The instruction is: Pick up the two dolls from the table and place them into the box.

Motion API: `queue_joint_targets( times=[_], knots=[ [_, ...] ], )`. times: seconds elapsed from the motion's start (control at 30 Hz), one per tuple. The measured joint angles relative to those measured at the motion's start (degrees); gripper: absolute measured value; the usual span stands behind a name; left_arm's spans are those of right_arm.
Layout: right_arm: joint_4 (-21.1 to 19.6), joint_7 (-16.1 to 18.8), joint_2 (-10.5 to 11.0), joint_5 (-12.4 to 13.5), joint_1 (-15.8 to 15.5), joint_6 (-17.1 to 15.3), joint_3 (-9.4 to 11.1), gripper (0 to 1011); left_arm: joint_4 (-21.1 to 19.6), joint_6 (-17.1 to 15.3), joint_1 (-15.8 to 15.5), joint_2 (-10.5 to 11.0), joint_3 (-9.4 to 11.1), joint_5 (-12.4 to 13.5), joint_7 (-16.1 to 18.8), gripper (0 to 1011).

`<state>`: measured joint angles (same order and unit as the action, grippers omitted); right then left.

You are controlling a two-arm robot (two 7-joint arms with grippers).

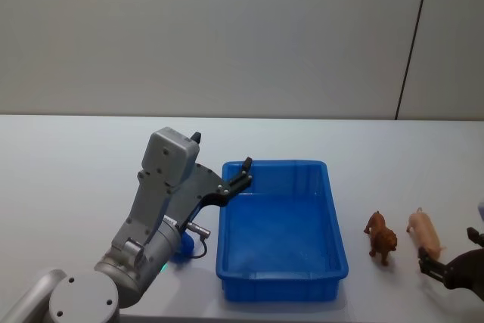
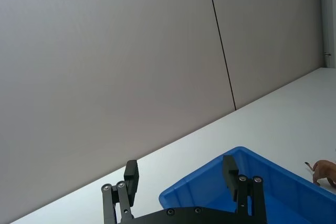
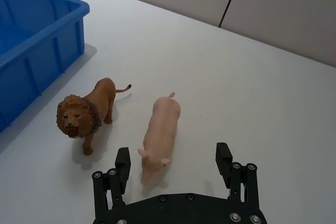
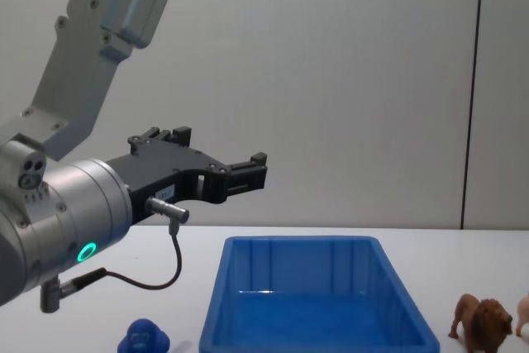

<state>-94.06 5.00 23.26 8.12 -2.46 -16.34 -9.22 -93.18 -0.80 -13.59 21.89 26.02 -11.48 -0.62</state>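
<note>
Lion point(image 1: 380, 238) and pig point(image 1: 426, 235) stand right of the box point(image 1: 281, 271). Right gripper point(image 3: 173, 152) spread beside pig, left gripper point(image 2: 179, 165) spread above box's far left corner

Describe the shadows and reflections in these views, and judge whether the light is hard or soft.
Right wrist view: lion, pink pig and box cast faint, soft-edged shadows on the table, suggesting diffuse light. Chest view: a pale glint on the box floor. Head view: a mild sheen there, no harsh glare.
</note>
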Motion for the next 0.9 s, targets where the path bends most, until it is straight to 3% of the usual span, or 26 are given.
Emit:
queue_joint_targets(
  times=[0.6, 0.9],
  knots=[
    [2.74, 2.22, -1.96, 2.82, 2.70, -4.49, -0.28, 1000, 0.00, 0.00, 0.00, 0.00, 0.00, 0.00, 0.00, 1002],
    [4.63, 2.45, -3.12, 3.80, 4.53, -6.24, -0.40, 823, 0.01, 0.00, 0.00, 0.00, 0.00, 0.00, 0.00, 1002]
  ],
)
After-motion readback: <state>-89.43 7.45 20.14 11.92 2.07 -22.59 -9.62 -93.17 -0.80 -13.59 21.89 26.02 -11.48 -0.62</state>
